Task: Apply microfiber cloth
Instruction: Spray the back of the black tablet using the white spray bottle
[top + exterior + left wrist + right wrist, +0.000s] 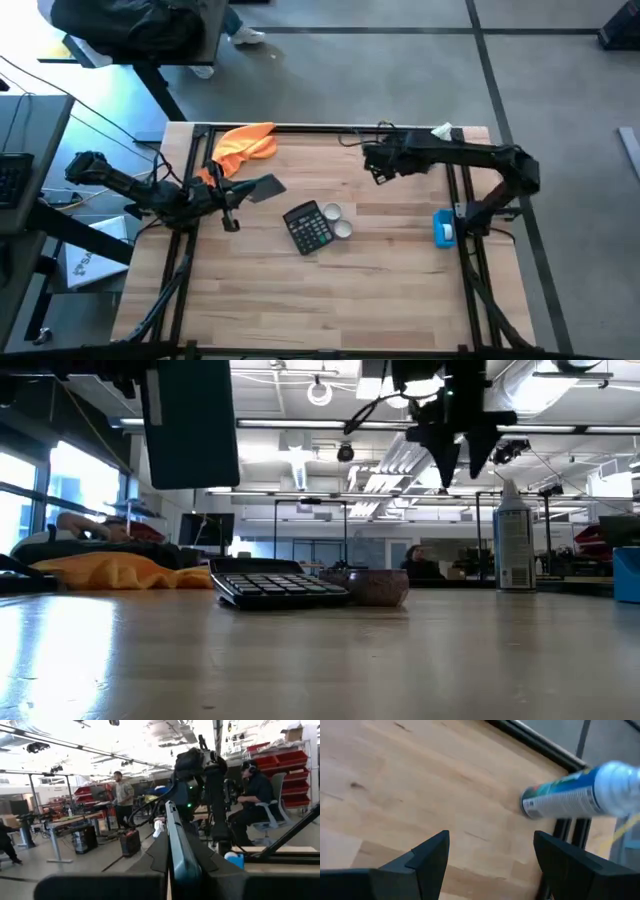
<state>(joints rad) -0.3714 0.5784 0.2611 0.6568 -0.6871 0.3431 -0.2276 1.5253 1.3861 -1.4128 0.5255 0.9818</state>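
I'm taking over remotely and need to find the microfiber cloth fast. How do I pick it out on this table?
Start at the wooden table and go to its far left corner in the high view, just beyond the left gripper. The microfiber cloth lies crumpled there. It is the only soft bright orange thing; the black calculator nearby is hard and dark.

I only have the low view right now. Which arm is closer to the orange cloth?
Observer: The left one. From above, the left gripper is just beside the microfiber cloth, which lies at the table's back left.
Operator: Is the right gripper holding anything?
Observer: No. Its wrist view shows the right gripper open over bare wood, near a spray can.
Operator: Does the calculator touch the cloth?
Observer: No. The calculator lies apart from it, mid-table.
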